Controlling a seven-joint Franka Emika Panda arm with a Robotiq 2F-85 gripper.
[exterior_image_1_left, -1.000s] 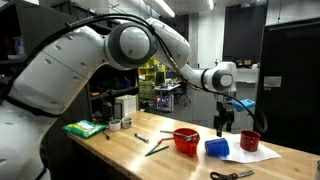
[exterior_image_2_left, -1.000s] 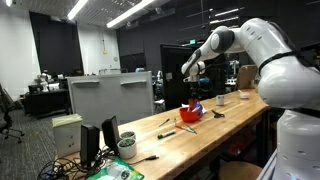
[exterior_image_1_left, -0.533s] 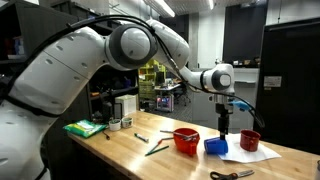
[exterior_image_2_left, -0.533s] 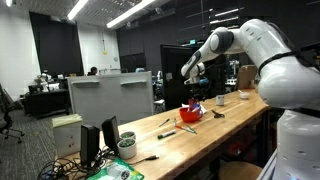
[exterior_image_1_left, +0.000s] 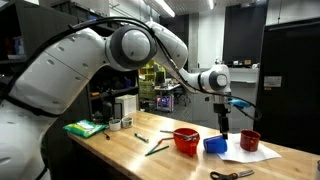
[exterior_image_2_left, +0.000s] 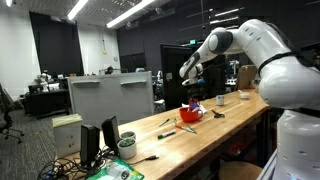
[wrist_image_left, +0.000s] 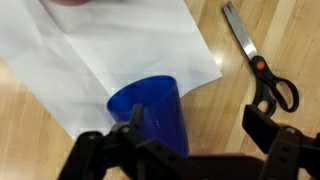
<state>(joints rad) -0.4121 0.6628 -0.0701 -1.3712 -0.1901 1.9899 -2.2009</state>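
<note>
Now the gripper (exterior_image_1_left: 223, 128) has turned and dipped a little. It hangs wide open, holding nothing, just above the blue cup (wrist_image_left: 150, 112), which lies on its side on the white paper (wrist_image_left: 90, 50).

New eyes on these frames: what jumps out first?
The big white arm reaches across the wooden bench. Its open pincer hangs right over a blue cup, which seems to lie on its side on a white paper sheet. Black-handled scissors lie beside the sheet, and in an exterior view a red bowl stands next to the cup.
</note>
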